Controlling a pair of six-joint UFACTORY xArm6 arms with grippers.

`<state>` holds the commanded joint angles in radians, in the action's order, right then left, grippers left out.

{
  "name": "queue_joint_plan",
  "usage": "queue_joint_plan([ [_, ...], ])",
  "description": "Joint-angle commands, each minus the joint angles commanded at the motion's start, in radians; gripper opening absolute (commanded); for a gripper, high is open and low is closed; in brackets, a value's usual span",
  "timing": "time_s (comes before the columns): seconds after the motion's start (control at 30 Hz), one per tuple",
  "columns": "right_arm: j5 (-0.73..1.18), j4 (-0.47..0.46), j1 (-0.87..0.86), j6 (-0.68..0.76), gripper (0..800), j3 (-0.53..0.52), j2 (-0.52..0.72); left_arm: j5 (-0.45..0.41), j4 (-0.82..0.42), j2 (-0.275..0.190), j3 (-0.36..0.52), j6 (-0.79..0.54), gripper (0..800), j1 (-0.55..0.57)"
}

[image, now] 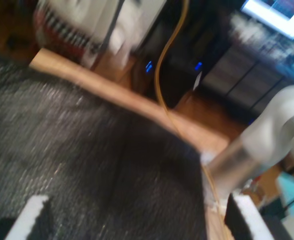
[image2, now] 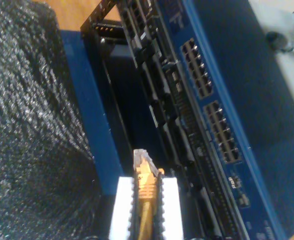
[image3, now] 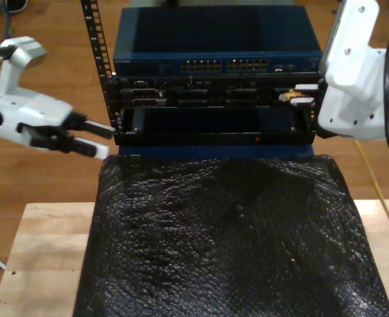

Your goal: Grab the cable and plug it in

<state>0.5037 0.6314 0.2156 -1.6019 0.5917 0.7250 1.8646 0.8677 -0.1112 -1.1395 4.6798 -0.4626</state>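
The yellow cable (image2: pixel 146 210) is clamped between the white fingers (image2: pixel 121 207) of my second gripper (image2: pixel 146 200), its clear plug (image2: pixel 143 161) sticking out past them. In the exterior view that gripper (image3: pixel 301 96) sits at the rack's right end, the plug (image3: pixel 288 97) pointing along the rack's front face. It is short of the port rows (image2: pixel 221 132). The cable (image3: pixel 377 181) trails down at the exterior view's right, and it also shows as a loop (image: pixel 162 75). My first gripper (image3: pixel 94 140) hangs open and holds nothing at the exterior view's left, beside the rack post.
A blue network switch (image3: pixel 214 43) with two port blocks (image3: pixel 224 66) tops a black equipment rack (image3: pixel 207 109). A black bubble-textured mat (image3: pixel 227 231) covers the wooden table (image3: pixel 42 251) in front. An upright perforated rack post (image3: pixel 98 46) stands near my first gripper.
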Motion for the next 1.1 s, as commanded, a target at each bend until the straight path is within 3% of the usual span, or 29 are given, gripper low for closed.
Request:
queue_joint_plan([
  [0.2, -0.002, -0.008, -0.008, 0.0, 0, -0.014, -0.011, -0.06, -0.164, -0.041, -0.011, -0.074, 797, -0.009],
  [0.4, -0.002, -0.02, -0.012, 0.0, 0, -0.018, -0.018, -0.064, -0.322, -0.066, -0.009, -0.169, 797, -0.023],
  [0.87, -0.002, -0.02, -0.026, 0.0, 0, -0.028, -0.04, -0.103, -0.568, -0.066, 0.003, -0.503, 798, -0.236],
  [1.1, -0.002, -0.028, -0.028, 0.0, 0, -0.038, -0.038, -0.1, -0.64, -0.069, 0.086, -0.717, 798, -0.373],
])
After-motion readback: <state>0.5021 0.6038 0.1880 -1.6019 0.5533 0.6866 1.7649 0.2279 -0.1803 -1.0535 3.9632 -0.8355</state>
